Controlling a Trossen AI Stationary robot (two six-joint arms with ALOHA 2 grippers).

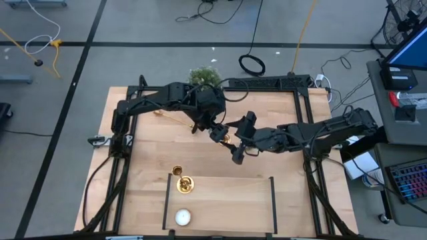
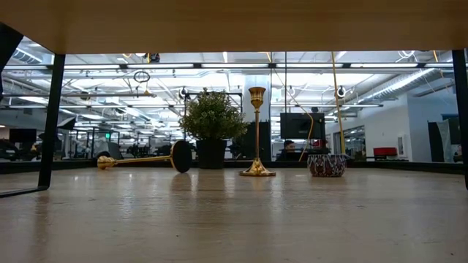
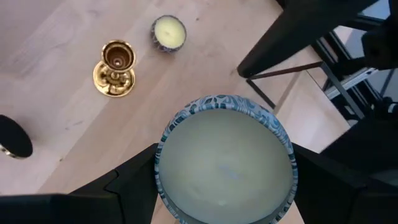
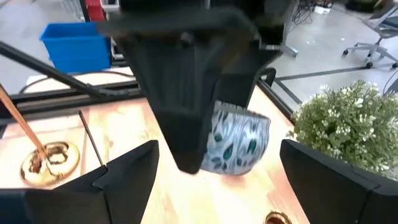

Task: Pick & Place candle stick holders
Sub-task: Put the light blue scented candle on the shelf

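My left gripper point(image 1: 217, 131) is over the table's middle, shut on a round blue-patterned candle tin point(image 3: 227, 163), which also shows in the right wrist view point(image 4: 242, 146). My right gripper point(image 1: 235, 139) is open and empty right beside it; a gold cup top point(image 4: 277, 218) shows low between its fingers. One gold candlestick holder point(image 2: 257, 131) stands upright on its flared base on the table, and shows in the left wrist view too point(image 3: 115, 68). Another point(image 2: 139, 160) lies on its side left of the plant. A third point(image 1: 183, 181) is at the raised shelf's far left corner. My left gripper pinches the candle tin by its side wall point(image 3: 163, 163) between its two fingers, one on each opposite side. The fingers come from above, pointing down. The tin is lifted clear of the table, open top up and slightly tilted point(image 4: 249, 124).
A bushy potted plant point(image 1: 203, 77) stands at the table's far edge. A small patterned candle tin point(image 2: 327, 164) sits on the table right of the upright holder. A white candle point(image 1: 183, 217) lies on the raised wooden shelf point(image 1: 227, 200) at the near edge.
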